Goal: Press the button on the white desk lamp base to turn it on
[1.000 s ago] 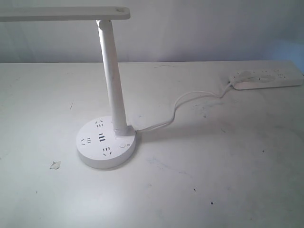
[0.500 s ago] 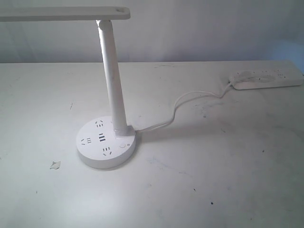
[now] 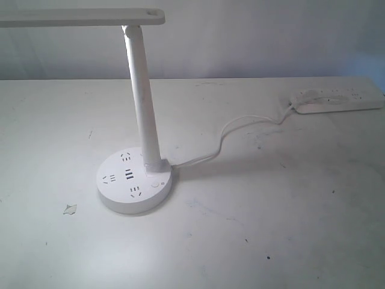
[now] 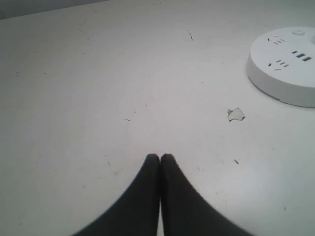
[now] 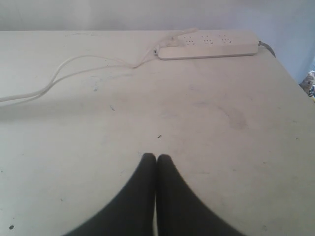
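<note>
Grippers first: the left gripper (image 4: 160, 158) is pinched closed, tips touching with nothing between them, over bare table (image 4: 98, 73) well apart from the white desk lamp base (image 3: 135, 180). The right gripper (image 5: 156, 157) is clenched the same way, empty, out on the base's cable side and facing the power strip (image 5: 209, 46). The cable (image 3: 240, 129) runs from the strip to the base. The button (image 3: 156, 185) sits on the base's top, just beside the foot of the upright pole (image 3: 142, 102), untouched. A small scrap (image 3: 70, 209) lies near the base.
</note>
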